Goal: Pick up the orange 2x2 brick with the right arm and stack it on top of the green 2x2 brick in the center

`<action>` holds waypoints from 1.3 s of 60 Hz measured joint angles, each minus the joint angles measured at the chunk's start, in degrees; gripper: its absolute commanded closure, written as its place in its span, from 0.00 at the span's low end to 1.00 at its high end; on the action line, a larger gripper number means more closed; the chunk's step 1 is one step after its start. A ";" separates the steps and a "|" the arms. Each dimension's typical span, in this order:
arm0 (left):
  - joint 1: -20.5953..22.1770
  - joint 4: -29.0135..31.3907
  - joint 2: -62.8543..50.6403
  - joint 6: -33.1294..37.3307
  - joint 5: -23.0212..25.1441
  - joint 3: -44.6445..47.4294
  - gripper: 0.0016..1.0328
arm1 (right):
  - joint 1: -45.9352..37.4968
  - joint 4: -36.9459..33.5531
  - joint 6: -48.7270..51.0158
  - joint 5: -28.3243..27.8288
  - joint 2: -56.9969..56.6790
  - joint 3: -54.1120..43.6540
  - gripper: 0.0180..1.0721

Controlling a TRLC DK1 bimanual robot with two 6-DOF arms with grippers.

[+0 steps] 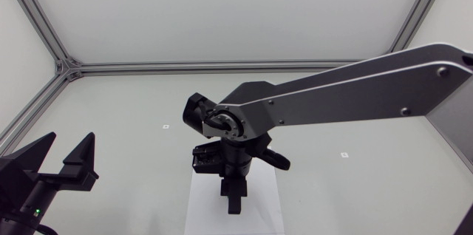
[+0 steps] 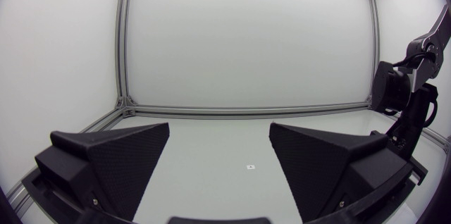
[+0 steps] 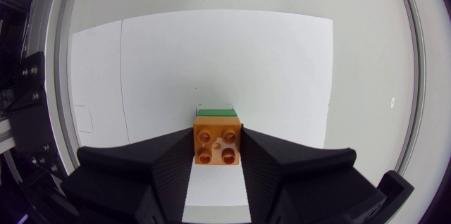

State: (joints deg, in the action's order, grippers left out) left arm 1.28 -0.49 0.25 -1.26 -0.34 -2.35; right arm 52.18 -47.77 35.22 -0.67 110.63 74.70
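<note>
In the right wrist view the orange 2x2 brick (image 3: 217,146) sits studs-up between my right gripper's (image 3: 217,155) fingers, which press on it from both sides. A strip of the green 2x2 brick (image 3: 215,113) shows just beyond and below the orange one; whether the two touch cannot be told. In the head view my right arm comes in from the right to the middle, its gripper (image 1: 233,204) pointing down over the white sheet (image 1: 203,209) and hiding both bricks. My left gripper (image 1: 66,157) stands open and empty at the near left.
The white sheet (image 3: 211,55) lies flat under the bricks in the table's middle. An aluminium frame (image 1: 66,66) runs along the table's back and sides. From the left wrist view my right arm (image 2: 405,104) stands off to the side beyond the left gripper (image 2: 220,136).
</note>
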 measured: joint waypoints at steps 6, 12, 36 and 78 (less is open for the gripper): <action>0.00 -0.02 0.00 0.00 0.02 0.00 0.04 | -0.57 -0.28 0.22 -1.42 0.44 0.44 0.79; 0.02 0.00 0.00 -0.02 0.02 0.00 0.04 | -0.98 -0.26 0.83 -2.69 0.46 0.42 0.79; 0.02 0.00 0.00 0.00 0.02 0.00 0.04 | 0.55 -0.09 -1.14 1.99 1.14 0.31 0.80; 0.02 0.00 0.00 0.00 0.02 0.00 0.04 | -0.48 1.07 0.00 -1.77 0.90 -0.17 0.79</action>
State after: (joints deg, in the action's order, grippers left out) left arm 1.30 -0.49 0.25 -1.26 -0.32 -2.35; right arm 51.70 -46.70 35.22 -2.44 111.53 74.52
